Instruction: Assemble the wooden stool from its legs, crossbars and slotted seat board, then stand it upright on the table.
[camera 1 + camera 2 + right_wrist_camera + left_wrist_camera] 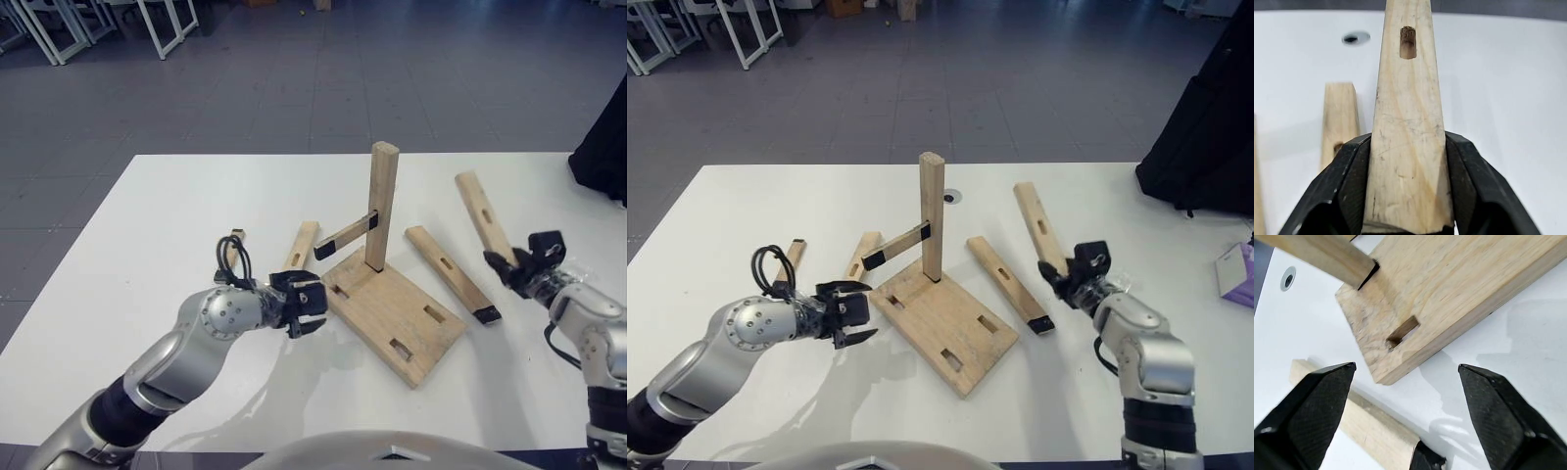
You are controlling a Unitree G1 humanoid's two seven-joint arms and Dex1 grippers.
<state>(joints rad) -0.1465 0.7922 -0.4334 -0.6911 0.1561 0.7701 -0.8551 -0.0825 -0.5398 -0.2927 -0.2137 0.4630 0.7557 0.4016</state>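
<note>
The board (407, 328) lies flat in the middle of the surface (147, 245). One upright leg (383, 196) is seated in its far slot, and a crossbar (345, 235) juts from that leg to the left. The right pincer (517, 258) is clenched on the near end of the held leg (480, 211), which lies right of the board and points away. The left pincer (310, 305) is released. Its fingers (1312, 406) are spread on either side of the board's left corner, near an empty slot (1402, 331), and grip nothing.

**Risks**
- The grip sits at the very end of a long leg, so the far end could sag or swing when raised. It might strike the middle leg (446, 269) lying just beside it.
- The crossbar's free end has no support. A knock to the board from the left pincer could tip the upright leg or work the joint loose.
- If the left pincer pushes the corner instead of pinning it, the board may slide while a tenon is being aimed.

**Hard to make out**
- How deep the upright leg sits in its slot.
- Whether the held leg is off the surface yet.
- The tip of the held leg, which is buried between the pads.
- Whether the left piece (302, 245) is a leg or a crossbar.
- The short piece (235, 243), which lies partly behind the left arm's cable.
</note>
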